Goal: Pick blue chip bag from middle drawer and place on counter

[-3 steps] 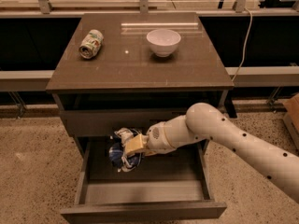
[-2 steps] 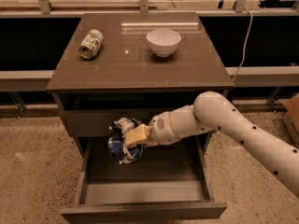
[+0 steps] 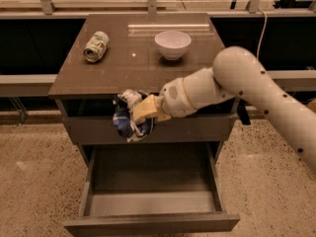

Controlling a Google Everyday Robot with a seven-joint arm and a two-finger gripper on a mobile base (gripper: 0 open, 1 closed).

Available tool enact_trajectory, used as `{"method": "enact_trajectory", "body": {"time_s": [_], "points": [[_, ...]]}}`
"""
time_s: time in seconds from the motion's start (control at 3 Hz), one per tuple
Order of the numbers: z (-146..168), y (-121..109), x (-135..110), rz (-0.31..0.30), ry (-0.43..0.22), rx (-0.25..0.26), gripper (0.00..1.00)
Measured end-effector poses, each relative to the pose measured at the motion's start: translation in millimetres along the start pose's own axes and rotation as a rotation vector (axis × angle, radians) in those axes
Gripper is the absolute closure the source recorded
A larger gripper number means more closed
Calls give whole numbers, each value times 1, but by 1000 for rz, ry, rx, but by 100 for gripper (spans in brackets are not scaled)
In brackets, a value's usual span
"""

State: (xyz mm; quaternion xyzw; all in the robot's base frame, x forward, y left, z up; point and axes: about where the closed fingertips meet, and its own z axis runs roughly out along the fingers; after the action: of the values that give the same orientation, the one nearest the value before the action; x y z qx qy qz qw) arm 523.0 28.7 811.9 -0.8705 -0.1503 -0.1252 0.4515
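Note:
My gripper [image 3: 140, 111] is shut on the blue chip bag [image 3: 127, 117], a crinkled dark blue bag with white patches. It holds the bag in the air in front of the cabinet, just below the counter's front edge and above the open middle drawer [image 3: 153, 209]. The drawer is pulled out and its pale floor shows nothing on it. The counter [image 3: 128, 68] is the glossy grey-brown top. My white arm [image 3: 247, 78] reaches in from the right.
A green-and-white can [image 3: 96, 46] lies on its side at the counter's back left. A white bowl [image 3: 173, 43] stands at the back middle. A plain drawer front [image 3: 197, 128] sits just under the counter. Speckled floor surrounds the cabinet.
My gripper has lifted the blue chip bag up out of the drawer, from inside it to just under the counter's front edge.

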Motion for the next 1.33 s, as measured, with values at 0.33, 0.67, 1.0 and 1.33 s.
{"method": "enact_trajectory", "body": {"time_s": [0.33,0.67,1.0,1.33], "points": [[-20,-29,38,-17,-26,-50,100],[-15,-36,85,38,-61,-93,100],[8,-49,141,63,-50,-82,100],[14,-65,198,72,34,-27,82]]}}
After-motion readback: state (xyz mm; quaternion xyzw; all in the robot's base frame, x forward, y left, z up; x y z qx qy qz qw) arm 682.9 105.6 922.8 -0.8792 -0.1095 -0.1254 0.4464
